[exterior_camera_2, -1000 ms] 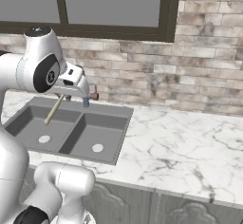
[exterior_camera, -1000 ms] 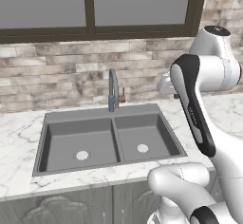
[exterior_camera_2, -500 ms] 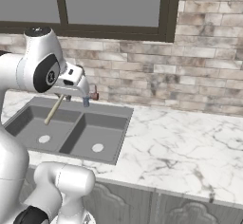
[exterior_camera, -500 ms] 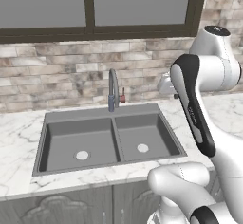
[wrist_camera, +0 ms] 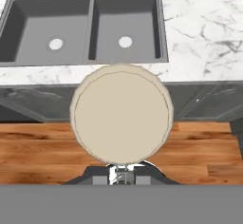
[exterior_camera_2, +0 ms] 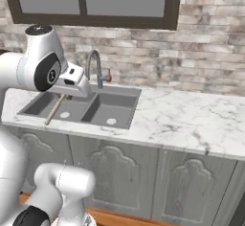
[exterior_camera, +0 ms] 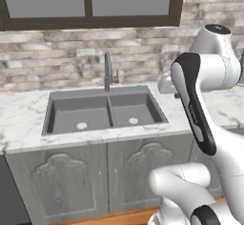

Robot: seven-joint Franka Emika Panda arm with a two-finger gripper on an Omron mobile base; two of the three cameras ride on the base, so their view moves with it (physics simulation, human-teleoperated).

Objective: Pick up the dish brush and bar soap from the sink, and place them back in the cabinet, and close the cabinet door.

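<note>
My gripper (exterior_camera_2: 67, 94) is shut on the dish brush (exterior_camera_2: 55, 110), whose thin tan handle slants down and left over the counter's front edge. In the hand view the brush's round pale head (wrist_camera: 121, 114) faces the camera, with the gripper (wrist_camera: 121, 172) showing below it. The dark grey double-basin sink (exterior_camera: 78, 110) (exterior_camera_2: 103, 106) (wrist_camera: 90, 23) lies ahead and below, both basins showing only their silver drains. The bar soap, the cabinet and the cabinet door are out of view.
A grey gooseneck faucet (exterior_camera: 107, 71) (exterior_camera_2: 93, 65) stands behind the sink under a dark-framed window (exterior_camera: 88, 2). White marble counter (exterior_camera_2: 191, 119) runs to the right. Carved base cabinets (exterior_camera: 102, 176) sit below, above a wooden floor (wrist_camera: 38, 147).
The whole picture has shifted: the camera has pulled back from the counter, so the sink looks smaller and the base cabinets show. The brush stays in the shut gripper.
</note>
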